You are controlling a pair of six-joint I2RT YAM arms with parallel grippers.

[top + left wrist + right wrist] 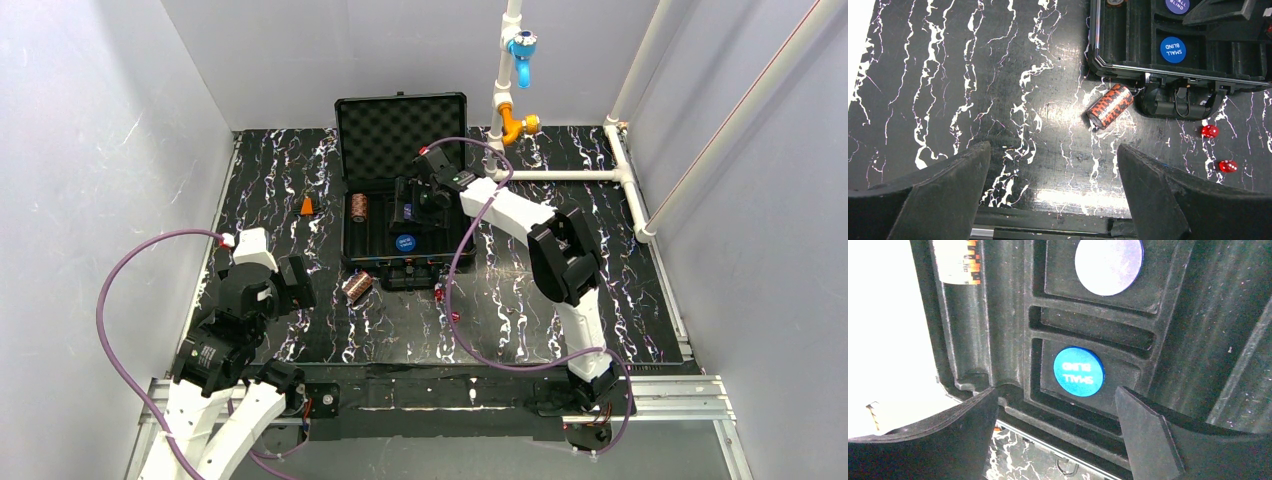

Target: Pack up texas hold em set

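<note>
The black, white-veined marbled surface [510,300] carries the open black hard briefcase [400,130], its foam-lined lid standing at the back. The right tool [1056,392] hangs over the slotted tray [1013,315], jaws spread wide, gripping nothing. The left tool [1053,147] is equally wide and empty above the surface. One copper-brown chip stack [358,207] lies in the tray's left slot. The second chip stack [1110,105] lies on its side just in front of the case. A blue disc [1079,371] and another blue disc [1108,265] sit in tray compartments. Two small red dice [1209,131] [1228,166] lie outside near the latch.

Grey walls [100,150], black marbled tabletop [640,300], white pipes [570,175].
</note>
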